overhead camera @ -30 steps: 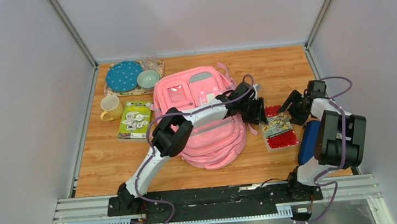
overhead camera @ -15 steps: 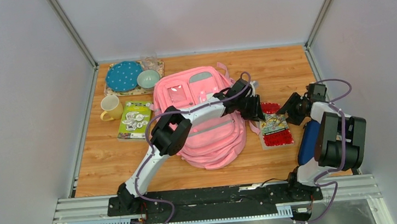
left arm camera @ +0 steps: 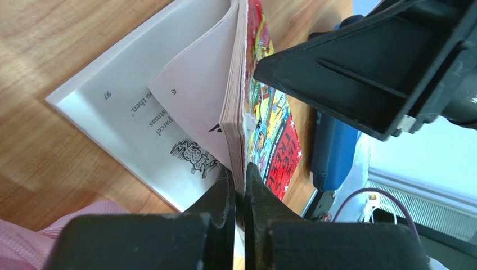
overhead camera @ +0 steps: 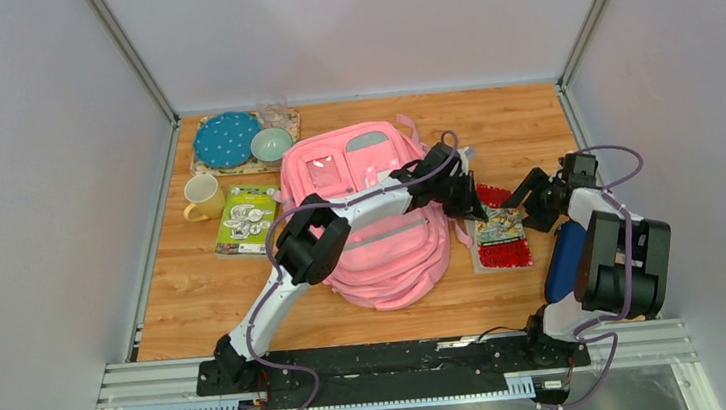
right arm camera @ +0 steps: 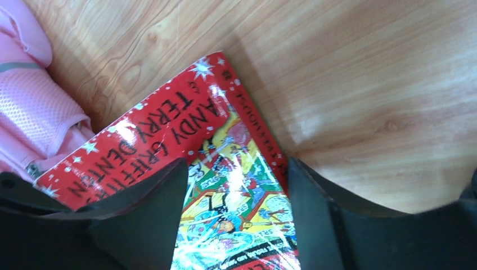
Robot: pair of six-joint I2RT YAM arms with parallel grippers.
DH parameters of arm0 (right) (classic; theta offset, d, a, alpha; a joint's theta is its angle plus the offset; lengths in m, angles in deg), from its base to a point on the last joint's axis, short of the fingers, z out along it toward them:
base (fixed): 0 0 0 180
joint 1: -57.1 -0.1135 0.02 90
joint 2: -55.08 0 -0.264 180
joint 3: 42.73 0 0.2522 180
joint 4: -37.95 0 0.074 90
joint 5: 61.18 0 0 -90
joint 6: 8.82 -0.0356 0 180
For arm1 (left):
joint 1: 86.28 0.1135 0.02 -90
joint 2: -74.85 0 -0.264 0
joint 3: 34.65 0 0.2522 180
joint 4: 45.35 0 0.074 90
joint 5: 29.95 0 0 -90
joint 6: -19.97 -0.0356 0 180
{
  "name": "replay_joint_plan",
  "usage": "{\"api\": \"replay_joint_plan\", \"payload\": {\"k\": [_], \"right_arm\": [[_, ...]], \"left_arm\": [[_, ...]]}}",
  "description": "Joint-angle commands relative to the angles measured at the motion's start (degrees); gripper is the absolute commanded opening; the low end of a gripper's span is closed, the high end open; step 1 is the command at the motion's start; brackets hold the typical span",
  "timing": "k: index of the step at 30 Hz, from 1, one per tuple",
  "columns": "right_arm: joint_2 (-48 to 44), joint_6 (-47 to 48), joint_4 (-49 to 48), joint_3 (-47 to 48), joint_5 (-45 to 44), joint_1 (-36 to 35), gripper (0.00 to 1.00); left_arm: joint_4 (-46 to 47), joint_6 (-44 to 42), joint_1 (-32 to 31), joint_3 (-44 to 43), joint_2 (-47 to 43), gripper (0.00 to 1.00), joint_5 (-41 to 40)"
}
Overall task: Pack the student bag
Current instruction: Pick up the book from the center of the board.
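Observation:
The pink student bag [overhead camera: 382, 233] lies flat mid-table. To its right a red paperback book [overhead camera: 502, 234] lies on the wood. My left gripper [overhead camera: 477, 212] reaches across the bag and is shut on the book's cover edge with a bundle of pages [left arm camera: 241, 171]. Some pages [left arm camera: 169, 90] splay open beneath the lifted cover [left arm camera: 267, 129]. My right gripper [overhead camera: 531, 201] stands open over the book's far side, its fingers straddling the glossy cover [right arm camera: 236, 180] with nothing pinched between them. A corner of the bag [right arm camera: 34, 107] shows beside the book [right arm camera: 163, 132].
A dark blue case [overhead camera: 563, 258] lies near the right arm's base. At the back left are a blue dotted plate [overhead camera: 228, 139], a pale bowl [overhead camera: 272, 144], a yellow mug [overhead camera: 201, 196] and a green booklet [overhead camera: 246, 219]. Walls close in the table's sides.
My left gripper has closed onto the book's edge and drawn it slightly toward the bag. My right gripper shifted a little over the book and stays open.

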Motion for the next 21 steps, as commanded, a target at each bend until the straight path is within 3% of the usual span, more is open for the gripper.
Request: {"api": "replay_joint_plan", "payload": {"k": [1, 5, 15, 21], "right_arm": [[-6.24, -2.74, 6.54, 2.9, 5.65, -1.65, 0.71], [-14.66, -2.83, 11.98, 4.74, 1.61, -0.6, 0.83], [-36.9, -2.74, 23.15, 7.74, -5.15, 5.56, 0.87], [-48.52, -5.02, 20.17, 7.99, 2.38, 5.56, 0.9]], "left_arm": [[5.45, -2.86, -1.59, 0.13, -3.85, 0.0, 2.11], [5.36, -6.9, -1.59, 0.22, -9.55, 0.0, 2.64], [7.55, -12.97, -1.59, 6.62, -27.05, 0.0, 2.56], [10.71, -14.21, -0.54, 18.48, -40.14, 0.0, -0.17]]}}
